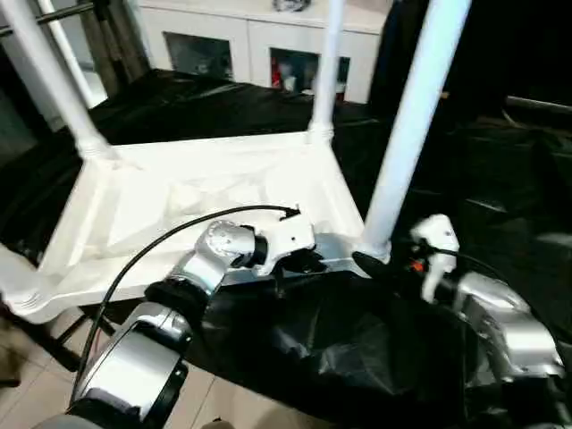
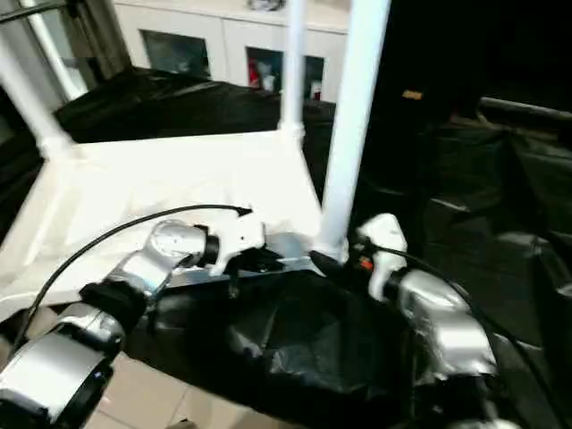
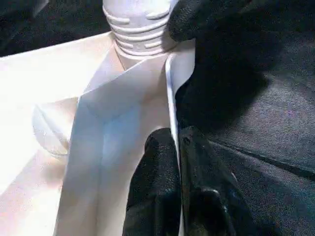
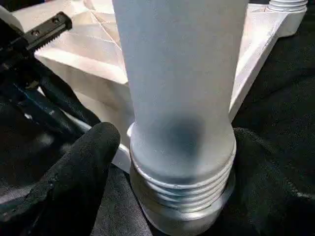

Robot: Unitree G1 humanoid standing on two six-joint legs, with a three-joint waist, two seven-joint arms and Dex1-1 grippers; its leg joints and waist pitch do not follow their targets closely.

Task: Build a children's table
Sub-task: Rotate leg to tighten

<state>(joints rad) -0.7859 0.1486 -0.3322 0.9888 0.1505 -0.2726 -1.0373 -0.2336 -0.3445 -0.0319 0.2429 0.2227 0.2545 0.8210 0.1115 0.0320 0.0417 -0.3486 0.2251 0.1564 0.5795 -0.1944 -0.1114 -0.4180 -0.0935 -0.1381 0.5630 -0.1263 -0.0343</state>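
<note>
Four legs stand in the upturned tabletop (image 1: 223, 192); left gripper (image 3: 170, 172) pinches its rim steady, so the spread right gripper (image 1: 380, 266) should close squarely around the near leg (image 1: 407, 125) and twist it fully home.

tabletop (image 1: 214, 192): white | legs (image 1: 413, 116): white | cover (image 1: 340, 349): black

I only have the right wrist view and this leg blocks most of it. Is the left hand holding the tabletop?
Observer: Yes. The left hand is shut on the near rim of the tabletop, beside that leg.
Operator: How many legs are in?
Observer: Four stand upright in corner sockets: the near right leg, the far right leg, the far left leg and the near left leg.
Operator: What's under the tabletop?
Observer: Black sheeting, crumpled in front of the near rim.
</note>
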